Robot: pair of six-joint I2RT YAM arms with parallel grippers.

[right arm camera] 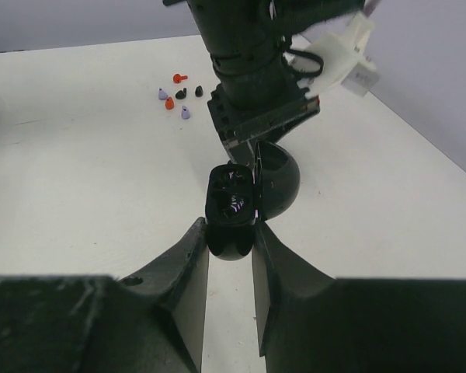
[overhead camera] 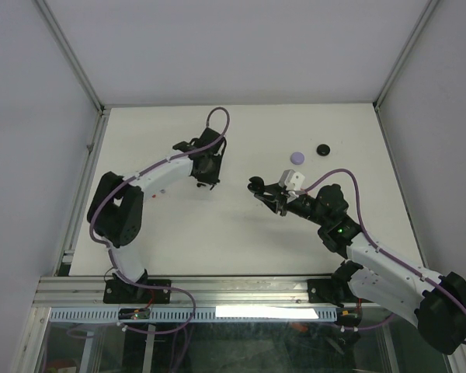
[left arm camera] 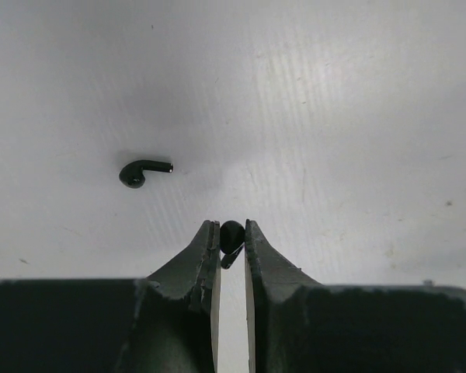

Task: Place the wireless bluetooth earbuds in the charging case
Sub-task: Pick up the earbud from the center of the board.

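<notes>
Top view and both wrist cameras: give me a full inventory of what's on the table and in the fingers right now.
earbuds: 2, black, one earbud lying on the table, the other earbud between the left fingers.
charging case: 1, black, lid open, gripped by the right fingers.
small tips: 6, purple, red-orange and black, clustered on the table beyond the case.
round discs: 2, one purple, one black, far right of the table.
table: 1, white, under everything.
left fingers: 2, black, closed around an earbud.
right fingers: 2, black, closed on the case.
</notes>
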